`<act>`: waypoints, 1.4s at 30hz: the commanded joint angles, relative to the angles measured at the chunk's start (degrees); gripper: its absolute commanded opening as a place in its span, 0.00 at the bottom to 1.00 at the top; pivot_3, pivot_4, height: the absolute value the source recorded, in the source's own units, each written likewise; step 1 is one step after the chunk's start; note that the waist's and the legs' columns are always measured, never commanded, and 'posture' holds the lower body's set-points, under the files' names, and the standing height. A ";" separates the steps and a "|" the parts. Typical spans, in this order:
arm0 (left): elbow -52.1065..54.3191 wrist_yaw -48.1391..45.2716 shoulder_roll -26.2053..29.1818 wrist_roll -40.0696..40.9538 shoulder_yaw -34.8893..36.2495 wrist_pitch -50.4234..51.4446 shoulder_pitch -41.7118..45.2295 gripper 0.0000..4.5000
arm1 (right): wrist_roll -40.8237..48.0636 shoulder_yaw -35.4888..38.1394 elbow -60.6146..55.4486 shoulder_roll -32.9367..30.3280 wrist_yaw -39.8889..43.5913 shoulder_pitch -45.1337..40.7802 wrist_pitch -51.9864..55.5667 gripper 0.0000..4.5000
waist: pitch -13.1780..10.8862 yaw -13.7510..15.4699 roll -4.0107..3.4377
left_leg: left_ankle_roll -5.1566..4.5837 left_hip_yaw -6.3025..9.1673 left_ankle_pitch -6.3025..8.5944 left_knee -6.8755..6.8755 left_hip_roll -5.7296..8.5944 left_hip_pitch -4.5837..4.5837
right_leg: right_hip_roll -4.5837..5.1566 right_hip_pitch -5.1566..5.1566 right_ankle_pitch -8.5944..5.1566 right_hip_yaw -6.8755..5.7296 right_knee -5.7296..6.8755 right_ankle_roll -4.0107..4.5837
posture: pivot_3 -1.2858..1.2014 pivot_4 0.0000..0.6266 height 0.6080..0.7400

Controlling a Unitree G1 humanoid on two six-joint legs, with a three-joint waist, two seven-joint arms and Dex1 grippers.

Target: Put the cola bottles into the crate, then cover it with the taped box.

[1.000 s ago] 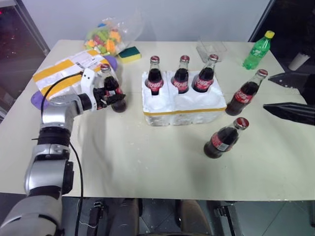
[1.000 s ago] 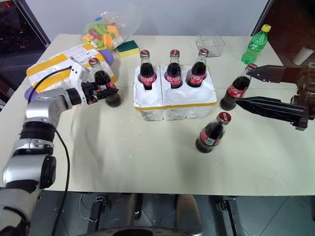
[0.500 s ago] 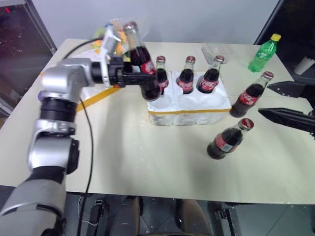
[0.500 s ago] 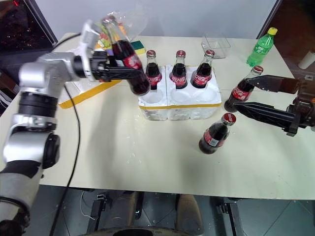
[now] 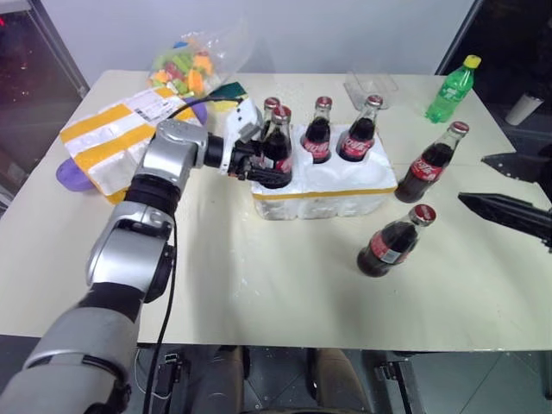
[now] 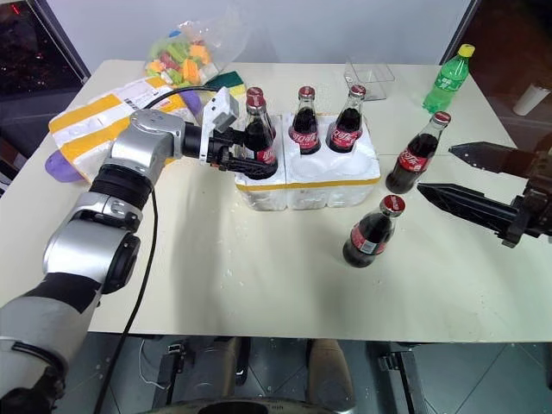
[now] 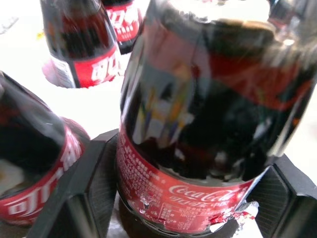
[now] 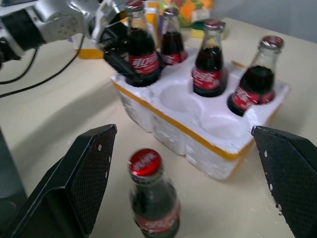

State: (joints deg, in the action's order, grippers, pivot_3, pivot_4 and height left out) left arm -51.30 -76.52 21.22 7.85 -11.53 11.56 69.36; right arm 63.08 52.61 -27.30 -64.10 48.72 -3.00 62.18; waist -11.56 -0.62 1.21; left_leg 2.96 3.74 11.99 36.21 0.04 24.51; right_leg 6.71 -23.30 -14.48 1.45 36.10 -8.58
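The left hand (image 5: 259,164) grips a bottle (image 5: 277,151) half-seated in the crate (image 5: 345,185). Releasing now could tip it onto neighbours. The right hand (image 6: 461,177) hangs open.

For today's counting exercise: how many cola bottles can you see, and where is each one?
6. Three stand in the crate's back wells, one sits at its front-left well between the left gripper's jaws, and two stand on the table.
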 commanded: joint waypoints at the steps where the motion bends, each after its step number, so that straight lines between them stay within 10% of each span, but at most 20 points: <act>1: 0.73 0.80 -0.56 -0.89 0.82 -1.73 -0.74 1.00 | -3.41 -0.49 -0.46 0.59 -1.54 0.29 -3.56 1.00 | 0.01 -0.01 -0.01 | 0.00 0.00 0.00 -0.01 0.00 -0.01 | 0.00 0.00 0.00 0.00 0.01 0.00 | 0.52 0.24 0.99; 8: 7.56 0.34 1.86 1.37 3.45 2.38 -3.70 1.00 | -11.90 1.35 -3.59 4.53 -0.80 9.59 -8.54 1.00 | 0.02 0.02 -0.02 | 0.00 0.02 0.00 -0.06 0.01 -0.02 | 0.00 0.00 0.00 -0.01 0.03 -0.01 | 0.52 0.24 0.99; 21: 57.46 -10.45 28.21 27.21 14.15 38.35 -20.46 1.00 | -10.14 1.64 -19.68 22.68 -5.61 29.04 -11.89 1.00 | 0.15 -0.31 -0.24 | 0.01 0.06 0.01 -0.11 -0.02 -0.23 | -0.02 0.21 -0.06 0.00 0.02 0.08 | 0.52 0.24 0.99; 42: 67.94 4.34 19.44 32.24 9.06 37.92 -26.43 1.00 | -18.29 -28.36 -7.27 26.21 -12.84 14.38 -20.86 1.00 | 0.18 -0.10 -0.17 | 0.01 0.06 -0.01 0.01 -0.03 -0.44 | -0.02 0.54 -0.17 -0.01 -0.13 0.29 | 0.52 0.24 0.99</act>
State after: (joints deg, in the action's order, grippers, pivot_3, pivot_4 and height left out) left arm 16.21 -72.28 40.58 39.47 -2.39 50.54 41.66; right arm 46.17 25.15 -34.81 -38.30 36.31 11.77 42.92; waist -11.38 -0.72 1.04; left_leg 2.97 3.80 11.98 36.21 0.01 24.08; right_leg 6.69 -22.77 -14.65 1.44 35.97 -8.29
